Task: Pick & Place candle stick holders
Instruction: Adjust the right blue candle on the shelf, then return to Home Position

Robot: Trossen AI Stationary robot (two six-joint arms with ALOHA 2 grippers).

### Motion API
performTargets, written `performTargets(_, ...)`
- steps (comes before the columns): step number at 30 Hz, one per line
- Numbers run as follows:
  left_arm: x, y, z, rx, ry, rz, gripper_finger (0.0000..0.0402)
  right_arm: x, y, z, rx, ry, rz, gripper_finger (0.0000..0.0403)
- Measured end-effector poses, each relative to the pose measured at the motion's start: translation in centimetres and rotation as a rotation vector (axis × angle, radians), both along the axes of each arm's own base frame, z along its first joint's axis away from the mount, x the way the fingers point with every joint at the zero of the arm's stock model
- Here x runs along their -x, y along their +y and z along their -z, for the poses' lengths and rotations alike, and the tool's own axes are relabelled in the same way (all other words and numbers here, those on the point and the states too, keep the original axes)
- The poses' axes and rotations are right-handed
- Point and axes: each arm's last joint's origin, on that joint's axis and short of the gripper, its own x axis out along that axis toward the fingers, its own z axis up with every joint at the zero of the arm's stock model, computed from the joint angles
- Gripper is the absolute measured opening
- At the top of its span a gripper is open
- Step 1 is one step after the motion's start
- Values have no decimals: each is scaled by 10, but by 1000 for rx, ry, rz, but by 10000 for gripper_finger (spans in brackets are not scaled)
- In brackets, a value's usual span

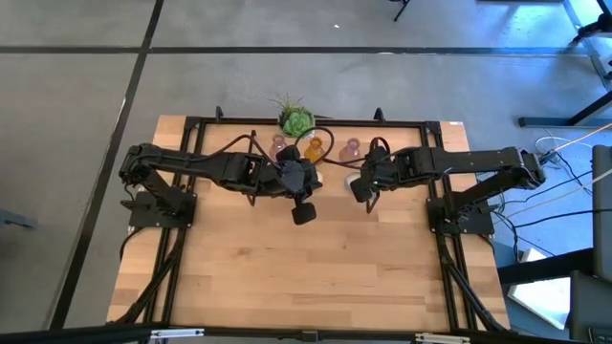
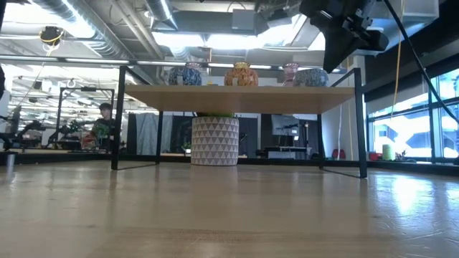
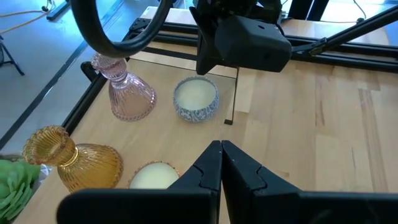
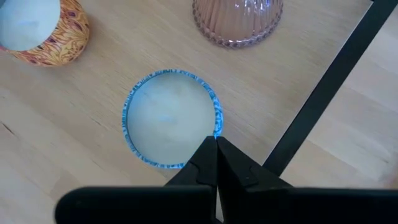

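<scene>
The candle stick holders stand on a raised wooden shelf [image 2: 237, 97] at the table's far side. In the left wrist view I see a pink glass holder [image 3: 127, 90], an amber glass holder [image 3: 74, 163], a blue-patterned cream holder [image 3: 196, 99] and the top of another cream holder [image 3: 152, 177]. My right gripper [image 4: 216, 148] is shut and empty, pointing down over the near rim of the blue-patterned holder [image 4: 171, 118], close to it in the low view [image 2: 344, 32]. My left gripper [image 3: 221, 152] is shut and empty, near the amber holder [image 1: 314, 148].
A green spiky plant [image 1: 295, 119] in a patterned pot [image 2: 214, 141] stands at the far edge. An orange-patterned cream holder [image 4: 43, 28] and a pink glass holder [image 4: 236, 18] stand close to the blue one. The shelf's black frame bar [image 4: 323, 93] runs beside my right gripper.
</scene>
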Motion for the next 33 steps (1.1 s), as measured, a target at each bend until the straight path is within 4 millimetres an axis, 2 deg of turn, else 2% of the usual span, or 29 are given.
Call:
performTargets(11, 0, 0, 0, 0, 0, 0, 2, 2, 0, 1, -2, 23, 11, 0)
performTargets(22, 0, 0, 0, -1, 1, 2, 2, -7, 1, 11, 0, 61, 14, 0)
performTargets(33, 0, 0, 1, -2, 5, 2, 2, -3, -1, 4, 42, 37, 24, 0)
